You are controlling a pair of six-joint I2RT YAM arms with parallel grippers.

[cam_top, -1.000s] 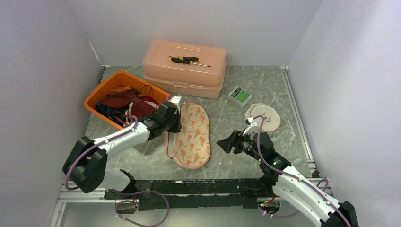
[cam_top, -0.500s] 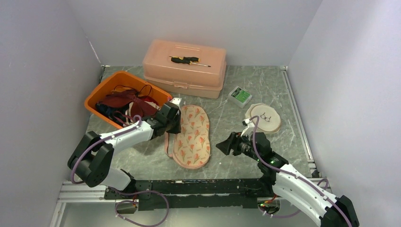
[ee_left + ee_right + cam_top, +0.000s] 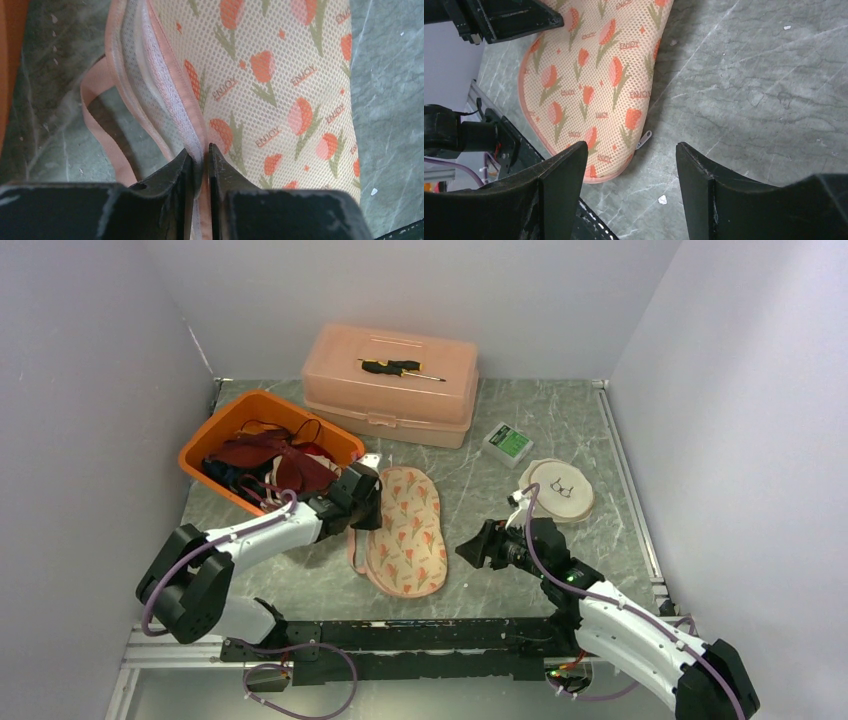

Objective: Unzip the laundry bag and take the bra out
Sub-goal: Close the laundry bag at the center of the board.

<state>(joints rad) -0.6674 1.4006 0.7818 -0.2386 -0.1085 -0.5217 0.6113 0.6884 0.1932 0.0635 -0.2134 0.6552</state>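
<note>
Marble tabletop [image 3: 560,430]: left gripper [image 3: 200,156] pinches laundry bag [image 3: 280,90] at its pink edge seam; right gripper [image 3: 630,150] hovers beside it, jaws apart.

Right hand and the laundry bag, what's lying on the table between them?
Nothing. The top view shows only bare table between the right hand and the laundry bag. The right wrist view shows the same.

Orange bin [image 3: 240,408] w/ clothes [image 3: 265,455], pink toolbox [image 3: 390,400] (screwdriver [image 3: 400,367] on lid), green box [image 3: 508,443].
</note>
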